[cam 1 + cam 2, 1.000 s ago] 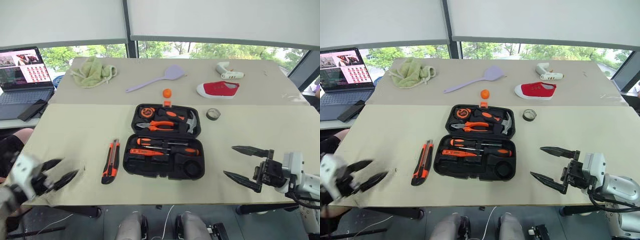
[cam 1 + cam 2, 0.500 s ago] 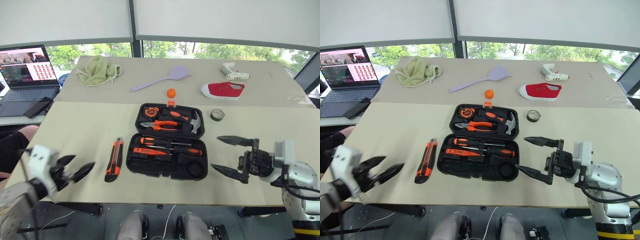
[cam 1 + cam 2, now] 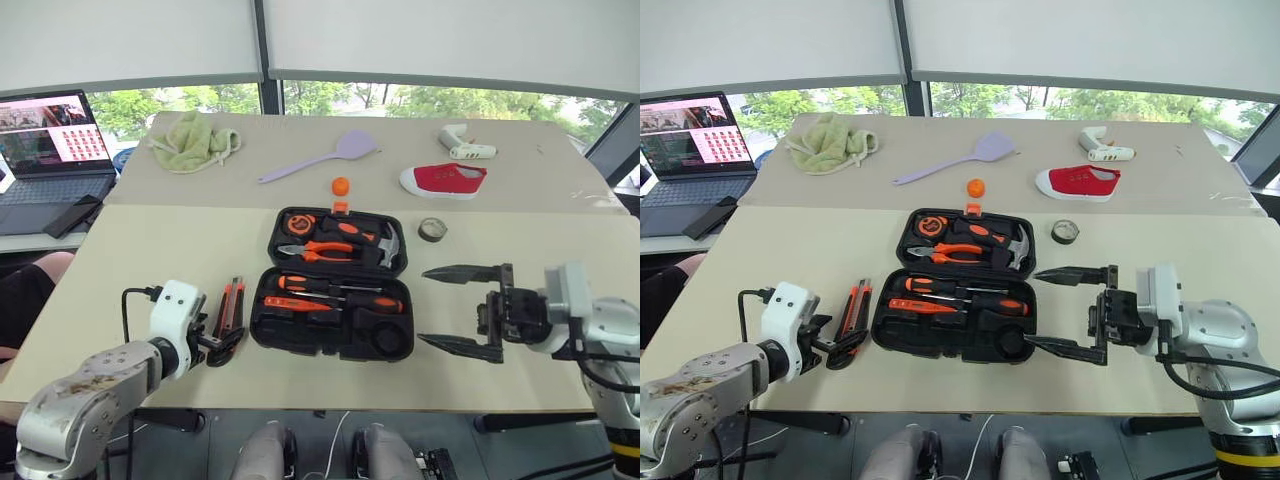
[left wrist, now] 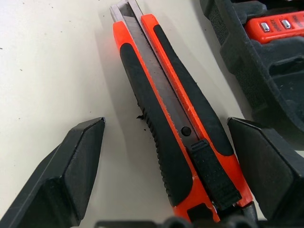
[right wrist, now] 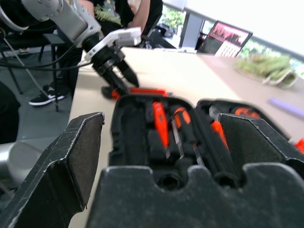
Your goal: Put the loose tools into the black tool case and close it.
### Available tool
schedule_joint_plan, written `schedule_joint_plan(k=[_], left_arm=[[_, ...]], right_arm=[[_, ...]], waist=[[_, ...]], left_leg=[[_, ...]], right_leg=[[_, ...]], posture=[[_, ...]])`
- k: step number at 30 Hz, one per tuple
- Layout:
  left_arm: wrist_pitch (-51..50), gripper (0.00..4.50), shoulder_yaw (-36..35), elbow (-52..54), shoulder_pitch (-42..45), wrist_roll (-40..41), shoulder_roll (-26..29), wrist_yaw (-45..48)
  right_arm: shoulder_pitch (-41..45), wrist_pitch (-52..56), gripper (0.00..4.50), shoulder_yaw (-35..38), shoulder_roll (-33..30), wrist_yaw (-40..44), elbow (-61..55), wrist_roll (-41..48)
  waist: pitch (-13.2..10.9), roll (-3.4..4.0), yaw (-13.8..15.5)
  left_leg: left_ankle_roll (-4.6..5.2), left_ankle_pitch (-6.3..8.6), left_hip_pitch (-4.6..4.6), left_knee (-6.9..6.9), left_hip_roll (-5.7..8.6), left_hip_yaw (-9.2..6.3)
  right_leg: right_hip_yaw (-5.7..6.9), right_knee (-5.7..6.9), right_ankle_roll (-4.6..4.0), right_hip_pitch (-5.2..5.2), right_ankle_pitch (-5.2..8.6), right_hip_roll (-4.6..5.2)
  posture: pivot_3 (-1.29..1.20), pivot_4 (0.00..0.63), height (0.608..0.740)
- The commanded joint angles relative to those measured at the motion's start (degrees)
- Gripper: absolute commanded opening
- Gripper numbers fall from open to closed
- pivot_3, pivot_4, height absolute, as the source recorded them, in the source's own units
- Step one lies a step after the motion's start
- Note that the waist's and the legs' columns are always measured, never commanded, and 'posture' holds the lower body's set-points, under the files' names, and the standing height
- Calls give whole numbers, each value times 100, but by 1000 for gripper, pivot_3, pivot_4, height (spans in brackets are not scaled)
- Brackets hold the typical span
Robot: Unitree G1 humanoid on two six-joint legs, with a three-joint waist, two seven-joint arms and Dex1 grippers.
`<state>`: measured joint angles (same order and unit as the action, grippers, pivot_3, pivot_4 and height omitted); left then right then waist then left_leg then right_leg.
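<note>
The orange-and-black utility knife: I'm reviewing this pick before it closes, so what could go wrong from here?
The left gripper straddles the orange-and-black utility knife at its rear end, fingers open and not touching. Gripped so far back, the knife may tip or pivot when lifted. It lies flat on the beige table, so the fingers could scrape the surface. The black tool case lies close beside it and might be nudged.

We take this for an office or lab test room: 2 pale tables (image 3: 150,260) pushed together, an open laptop (image 3: 45,145), roller blinds (image 3: 450,40) above windows onto trees (image 3: 330,97).
</note>
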<state>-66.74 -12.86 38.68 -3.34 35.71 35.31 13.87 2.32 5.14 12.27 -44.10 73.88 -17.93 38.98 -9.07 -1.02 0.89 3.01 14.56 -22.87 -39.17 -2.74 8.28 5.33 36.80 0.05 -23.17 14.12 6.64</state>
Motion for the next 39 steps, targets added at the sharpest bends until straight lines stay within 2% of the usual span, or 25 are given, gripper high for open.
schedule_joint_plan(k=[1,6,7,12,15,17,19,21,22,23,28,35,39], left_arm=[[84,3620,378,-102,-76,-204,-183,-77],[447,1858,120,-179,-262,-506,-65,32],[587,1752,-36,-206,-288,-539,38,151],[2069,1751,-660,-766,-291,-585,885,1645],[3867,1751,-261,-1475,-14,-850,1749,3756],[4206,1751,226,-1742,591,-547,2041,5007],[4328,1751,933,-1937,1437,-510,2054,5819],[4400,1751,1631,-2092,2173,-818,1869,6130],[4458,1751,1929,-2159,2462,-976,1748,6219],[4431,1751,2258,-2243,2746,-1150,1574,6237],[4993,1751,3355,-2681,3390,-2106,974,6384],[5537,1751,3771,-3228,3569,-3038,885,6216],[5644,1751,3880,-3300,3574,-3231,794,6301]], right_arm=[[-26,-176,4500,210,6,59,-40,19],[-133,-233,4500,289,22,132,95,42],[-147,-245,4500,297,20,146,119,42],[-137,-183,4500,338,-36,126,123,70],[-174,-107,4500,473,-157,167,185,72],[-261,-2,4500,629,-331,232,212,100],[-395,113,4500,799,-520,280,196,141],[-564,230,4500,950,-639,288,100,180],[-655,292,4500,1014,-682,274,38,204],[-772,331,4500,1084,-702,254,-44,211],[-1289,421,4500,1344,-625,108,-438,210],[-1632,448,4500,1530,-479,-152,-774,210],[-1746,466,4500,1533,-425,-213,-888,217]], waist=[[5,8,9],[9,15,36],[9,15,33],[4,12,-17],[3,13,11],[3,17,81],[3,19,128],[3,18,166],[3,15,153],[4,15,147],[-1,7,91],[-4,1,69],[-4,1,71]], left_leg=[[5,3,0,0,0,-1],[26,14,1,0,1,0],[26,14,1,0,1,0],[24,13,-5,6,-8,1],[21,14,-19,8,-7,0],[15,13,-41,8,-3,3],[14,10,-58,7,10,11],[3,-7,-70,0,17,18],[55,-37,-85,-4,18,18],[62,-41,-90,-4,20,21],[58,-45,-91,-6,19,33],[60,-45,-90,-7,14,22],[65,-42,-89,-10,15,20]], right_leg=[[0,0,0,1,0,1],[0,-2,0,1,0,0],[0,-3,0,0,0,0],[5,0,-14,-15,4,-7],[13,0,-19,-31,5,-7],[23,-4,-19,-82,5,-5],[19,-5,-12,-94,1,9],[17,-4,0,-75,-4,10],[17,-8,7,-79,-9,2],[14,-10,11,-80,-11,-4],[1,-5,14,-89,-12,-24],[4,-1,15,-86,-11,-23],[3,-1,15,-83,-11,-22]], posture=[[0,150,740],[0,150,740],[0,150,740],[0,150,740],[0,150,740],[0,150,740],[0,150,740],[0,150,740],[0,150,740],[0,150,740],[0,150,740],[0,150,740],[0,150,740]])
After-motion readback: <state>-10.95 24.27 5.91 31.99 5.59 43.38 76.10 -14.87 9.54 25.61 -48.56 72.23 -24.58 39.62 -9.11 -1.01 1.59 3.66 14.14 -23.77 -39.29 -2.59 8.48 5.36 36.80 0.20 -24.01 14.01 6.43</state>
